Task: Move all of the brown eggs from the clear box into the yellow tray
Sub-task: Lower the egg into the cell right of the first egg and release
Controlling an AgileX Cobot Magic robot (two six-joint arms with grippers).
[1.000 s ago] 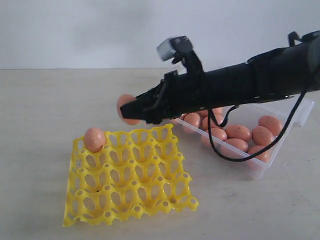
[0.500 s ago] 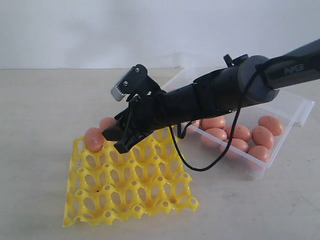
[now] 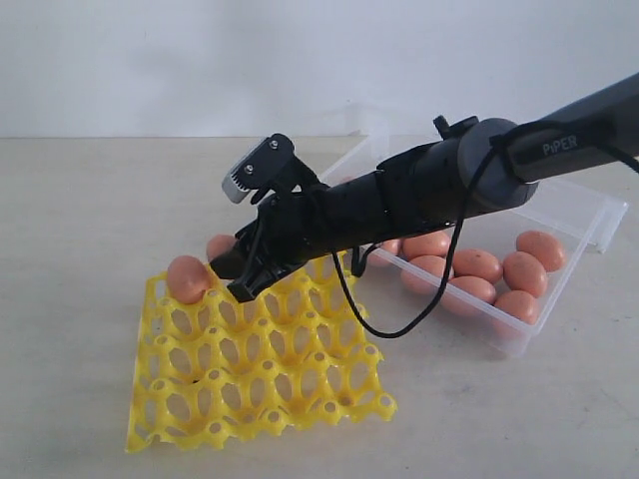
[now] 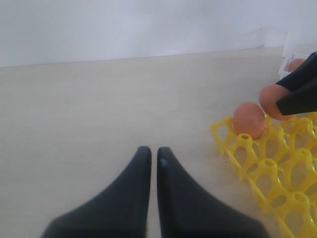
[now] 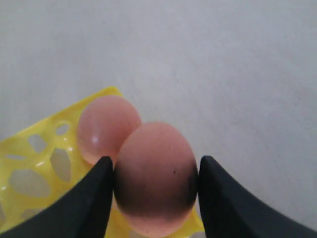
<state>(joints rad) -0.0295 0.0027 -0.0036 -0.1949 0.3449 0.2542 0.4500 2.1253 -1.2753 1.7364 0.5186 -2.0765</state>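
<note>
My right gripper (image 3: 228, 261) is shut on a brown egg (image 5: 156, 176), holding it at the yellow tray's (image 3: 260, 349) far edge, right beside the egg (image 3: 188, 278) that sits in the far left corner cup. The held egg (image 4: 274, 100) shows between black fingers (image 4: 297, 91) in the left wrist view, next to the seated egg (image 4: 249, 119). Several more brown eggs (image 3: 479, 264) lie in the clear box (image 3: 584, 215) at the right. My left gripper (image 4: 154, 151) is shut and empty, high over bare table left of the tray (image 4: 277, 168).
The right arm (image 3: 429, 195) and its dangling black cable (image 3: 399, 324) stretch from the box across the tray's far side. A pale wall (image 3: 200, 60) stands behind the table. Most tray cups are unfilled.
The right gripper carried its egg left and down from above the tray's far edge to beside the seated egg. Over the last half second it barely moved.
</note>
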